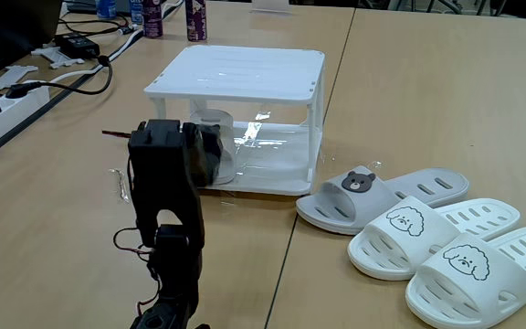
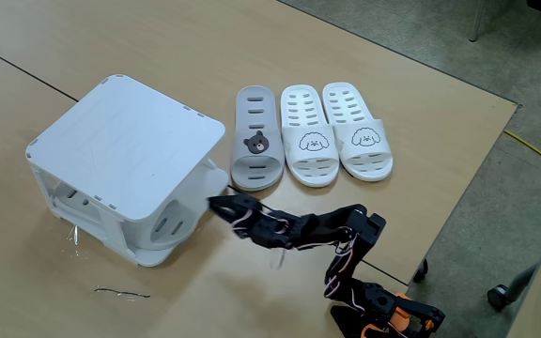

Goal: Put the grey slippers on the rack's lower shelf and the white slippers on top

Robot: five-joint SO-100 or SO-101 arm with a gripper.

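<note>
The white two-tier rack point(image 1: 245, 68) point(image 2: 125, 141) stands mid-table. My gripper point(image 1: 215, 155) point(image 2: 216, 199) is just outside its open side. It looks shut and empty. One grey slipper point(image 1: 219, 128) point(image 2: 212, 176) lies on the lower shelf and is partly hidden by the arm. The other grey slipper point(image 1: 354, 196) point(image 2: 256, 141), with a bear face, lies flat on the table beside the rack. Right next to it lie the two white slippers point(image 1: 432, 233) point(image 2: 308, 136), side by side with puppy faces up.
A power strip point(image 1: 7, 100) and black cables point(image 1: 89, 55) lie at the table's back left, and two bottles point(image 1: 195, 18) stand behind the rack. A thin wire point(image 2: 120, 293) lies near the rack. The table edge point(image 2: 458, 197) drops to the floor past the slippers.
</note>
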